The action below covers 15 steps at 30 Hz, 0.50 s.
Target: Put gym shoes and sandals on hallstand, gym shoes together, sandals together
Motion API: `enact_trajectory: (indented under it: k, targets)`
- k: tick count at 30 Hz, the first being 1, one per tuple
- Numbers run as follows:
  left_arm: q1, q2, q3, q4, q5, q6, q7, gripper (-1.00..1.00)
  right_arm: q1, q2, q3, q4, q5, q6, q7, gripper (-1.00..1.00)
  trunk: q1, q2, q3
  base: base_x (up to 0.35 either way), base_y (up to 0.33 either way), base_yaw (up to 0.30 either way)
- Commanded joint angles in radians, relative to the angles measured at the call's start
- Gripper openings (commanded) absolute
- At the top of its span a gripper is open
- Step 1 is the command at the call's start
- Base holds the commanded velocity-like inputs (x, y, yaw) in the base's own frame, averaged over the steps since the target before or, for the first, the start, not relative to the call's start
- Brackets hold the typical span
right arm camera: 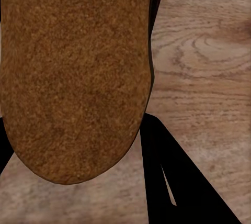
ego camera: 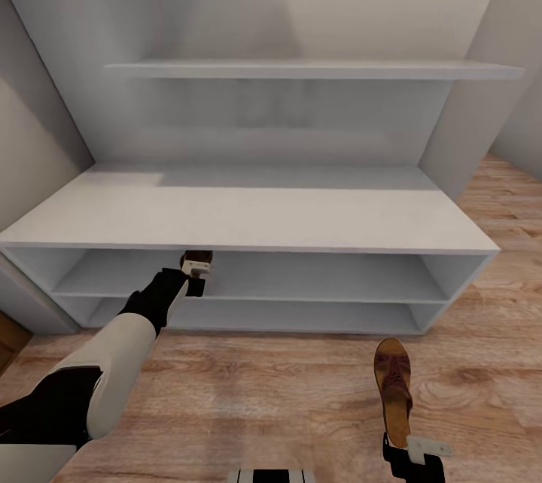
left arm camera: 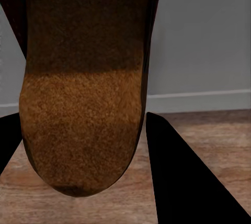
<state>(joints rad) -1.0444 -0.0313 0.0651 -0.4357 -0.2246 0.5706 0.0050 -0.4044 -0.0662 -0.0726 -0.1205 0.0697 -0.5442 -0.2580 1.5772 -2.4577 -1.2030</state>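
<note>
Each gripper pinches a sandal: left gripper point(ego camera: 197, 270) at the bench's point(ego camera: 248, 220) front edge, right gripper point(ego camera: 410, 447) over open floor point(ego camera: 263, 393).

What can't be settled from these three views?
- Left sandal: in the head view, mostly hidden under the hallstand top.
- Right gripper: cut off by the head view's bottom edge.
- Right sandal: strap side hidden in the right wrist view.

Tan-brown sandal point(ego camera: 393, 385), white-grey hallstand point(ego camera: 248, 223), warm brown wood-grain floor point(ego camera: 263, 400), black fingers point(right arm camera: 172, 182)
</note>
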Motion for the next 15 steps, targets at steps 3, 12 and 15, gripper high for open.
enact_trajectory:
  k: [3, 12, 15]
  targets:
    - [0.000, -0.001, 0.007, -0.001, -0.009, 0.005, -0.003, -1.00, -0.001, 0.000, -0.007, 0.001, 0.004, -0.003, 0.002, -1.00, 0.000, 0.000, -0.001, 0.060, 0.000, 0.000]
    - [0.000, -0.002, 0.007, -0.001, -0.009, 0.005, -0.003, -1.00, -0.001, 0.000, -0.007, 0.001, 0.004, -0.003, 0.002, -1.00, 0.000, 0.000, -0.001, 0.117, 0.000, 0.000]
    - [0.000, -0.002, 0.007, -0.001, -0.008, 0.004, -0.003, -1.00, -0.001, 0.000, -0.007, 0.001, 0.004, -0.003, 0.002, -1.00, 0.000, 0.000, -0.001, 0.010, 0.000, 0.000]
